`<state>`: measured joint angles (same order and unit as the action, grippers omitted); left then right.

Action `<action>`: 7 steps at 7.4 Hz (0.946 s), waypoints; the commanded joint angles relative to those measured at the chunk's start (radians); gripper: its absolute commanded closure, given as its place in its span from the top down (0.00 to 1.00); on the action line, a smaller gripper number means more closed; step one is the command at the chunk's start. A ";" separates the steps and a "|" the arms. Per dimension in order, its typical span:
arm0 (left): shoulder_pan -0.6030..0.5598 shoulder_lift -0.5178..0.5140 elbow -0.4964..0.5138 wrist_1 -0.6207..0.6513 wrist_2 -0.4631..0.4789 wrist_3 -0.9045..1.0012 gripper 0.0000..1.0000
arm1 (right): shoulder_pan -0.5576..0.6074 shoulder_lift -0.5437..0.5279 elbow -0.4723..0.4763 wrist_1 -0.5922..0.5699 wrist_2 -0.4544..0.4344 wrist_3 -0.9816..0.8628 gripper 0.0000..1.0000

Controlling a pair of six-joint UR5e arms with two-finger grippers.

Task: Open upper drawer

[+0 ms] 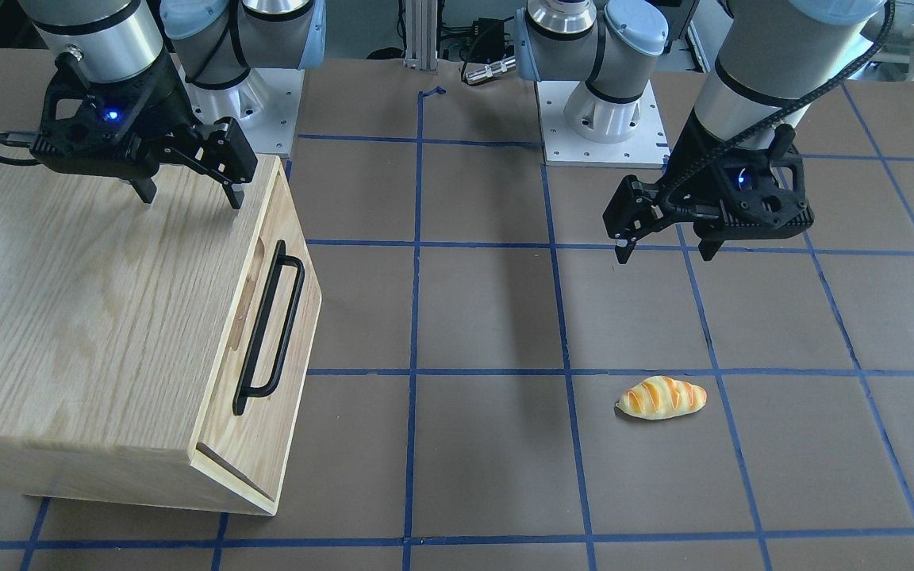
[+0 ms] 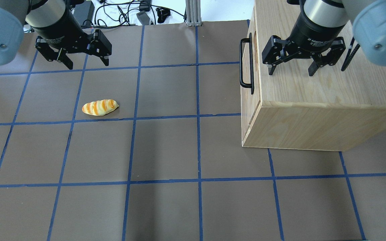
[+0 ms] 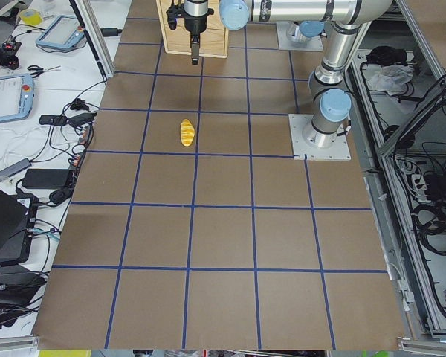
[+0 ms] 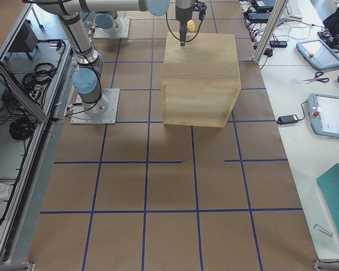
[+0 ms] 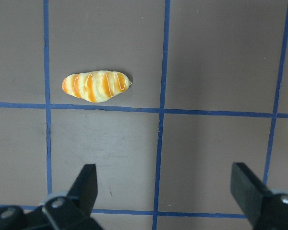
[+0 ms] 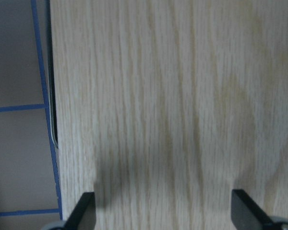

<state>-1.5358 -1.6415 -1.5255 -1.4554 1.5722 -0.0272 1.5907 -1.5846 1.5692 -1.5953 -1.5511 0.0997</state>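
While the upper drawer (image 1: 255, 436) sits shut in the face of an oak-grain cabinet (image 1: 92, 301) at the left of the front-facing view, neither arm touches it. Its long black bar handle (image 2: 241, 63) runs along the panel, which faces the middle of the table (image 1: 489, 317).

The right gripper (image 1: 190, 200) points down over the cabinet's top in the upper left of that view, close to the edge above the drawer front. Its fingers are spread wide and hold nothing. The right wrist view shows only wood grain between the two fingertips.

The left gripper (image 1: 663, 256) hangs over the table at the upper right of the same view, well apart from the cabinet, with its fingers likewise spread and empty.

A striped yellow-and-orange bread roll (image 1: 661, 397) lies on the brown surface below it in the frame, just beside a blue tape line.
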 commanded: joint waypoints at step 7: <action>0.014 0.005 0.013 0.009 -0.007 -0.010 1.00 | 0.000 0.000 0.000 0.000 -0.001 0.000 1.00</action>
<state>-1.5226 -1.6366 -1.5126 -1.4455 1.5704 -0.0317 1.5907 -1.5846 1.5693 -1.5954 -1.5513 0.0997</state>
